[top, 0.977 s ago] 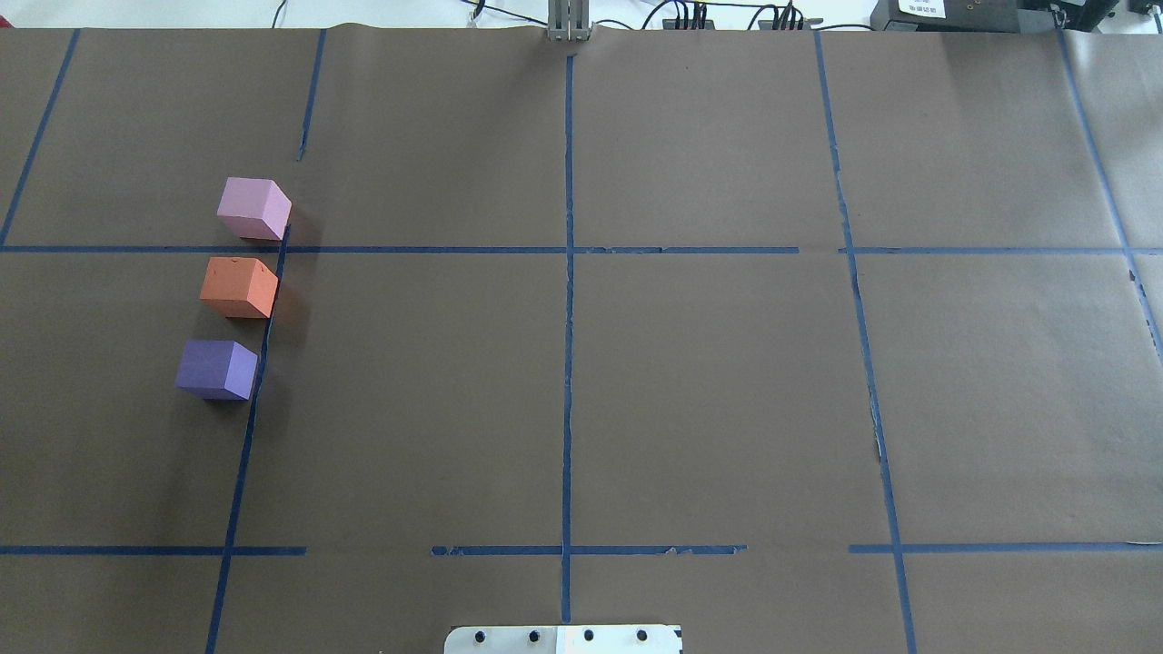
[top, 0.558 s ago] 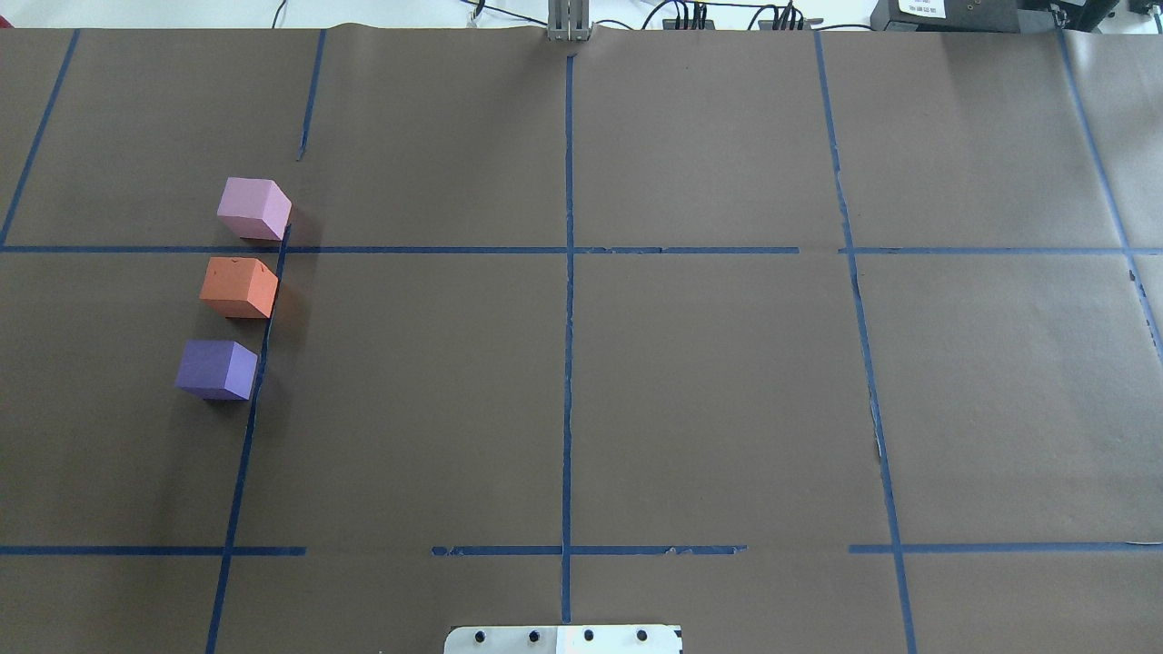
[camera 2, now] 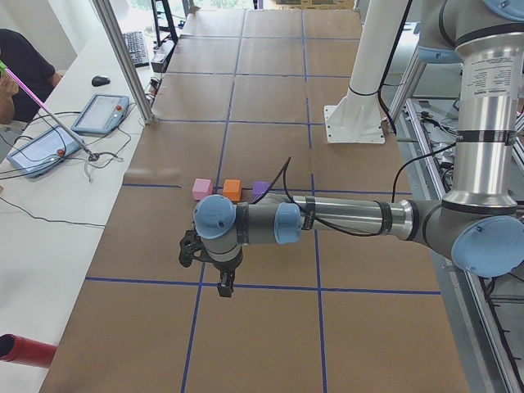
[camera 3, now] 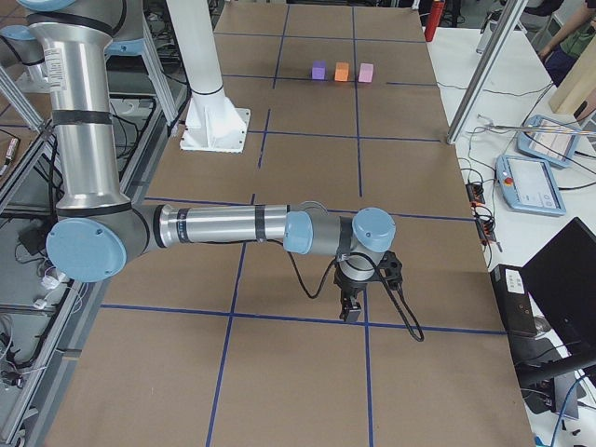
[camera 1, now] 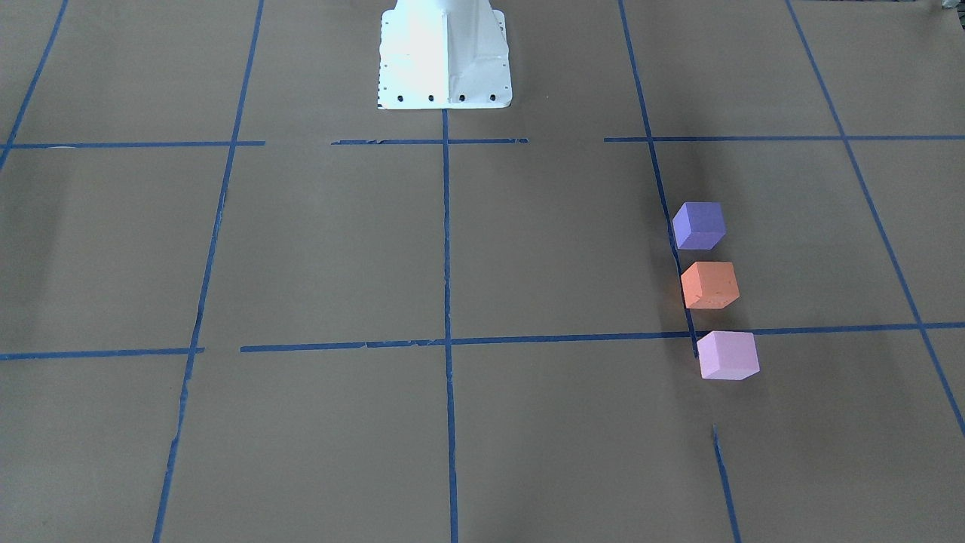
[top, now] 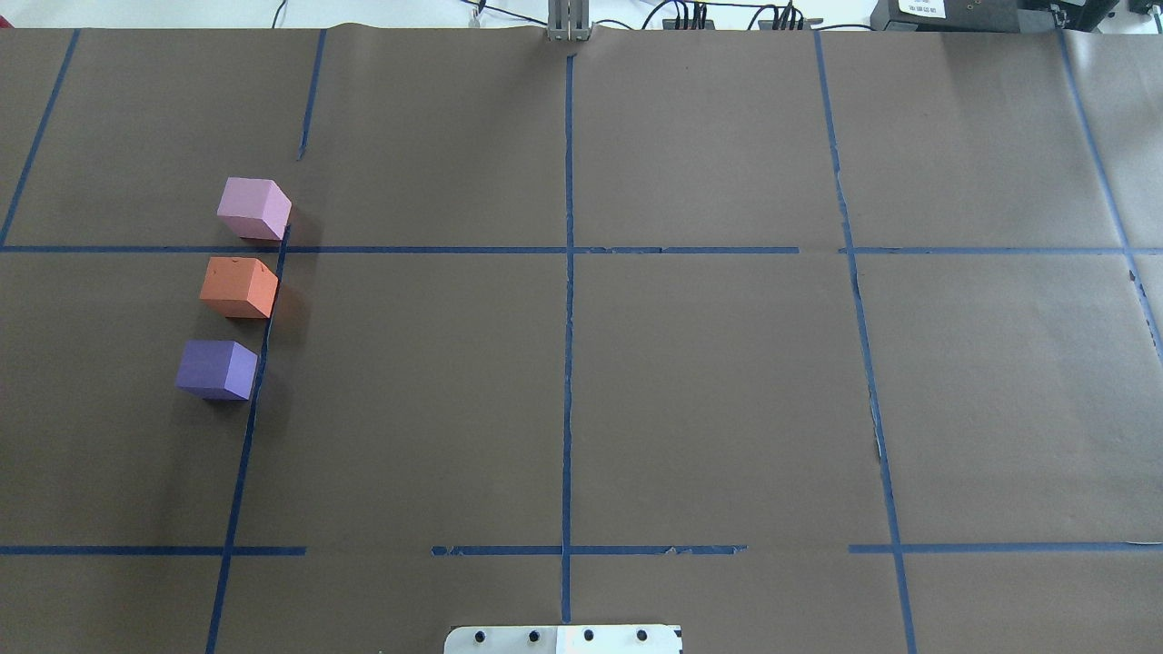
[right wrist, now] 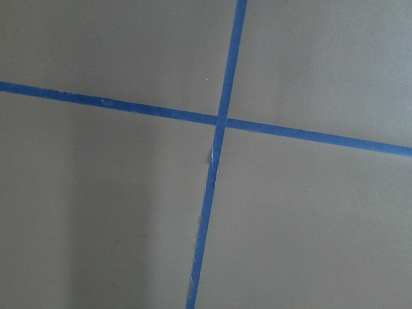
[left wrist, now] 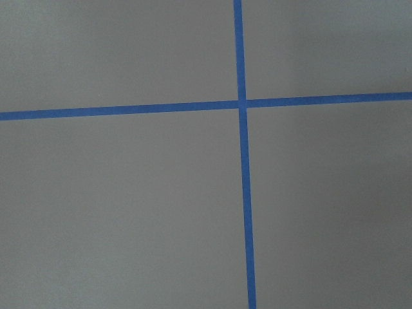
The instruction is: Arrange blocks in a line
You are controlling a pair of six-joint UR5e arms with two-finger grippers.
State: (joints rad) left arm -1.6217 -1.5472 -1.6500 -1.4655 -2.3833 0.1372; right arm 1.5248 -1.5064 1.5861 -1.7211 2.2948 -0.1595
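So the three blocks are lined up in a row on the brown paper table (top: 727,409): pale pink-lilac cube (top: 254,208), orange cube (top: 240,287) and dark violet cube (top: 218,370), with small gaps between them, none touching, all hugging one side of a blue tape line (top: 257,381). The violet one is closest to the robot's white base plate (camera 1: 445,53), orange is in the middle and pink is farthest out. The left gripper (camera 2: 223,286) hangs pointing down over the paper, right around a tape line, and the row sits a bit beyond it, farther along the table, nothing near its fingers. The right gripper (camera 3: 352,312) also points down, at the opposite end, so the cubes are well apart from it, way off at the far end. Honestly can't tell if either gripper is spread or pinched, since they only show up in the side views. Both wrist cams just see a tape crossing on bare paper, no cube under either hand.
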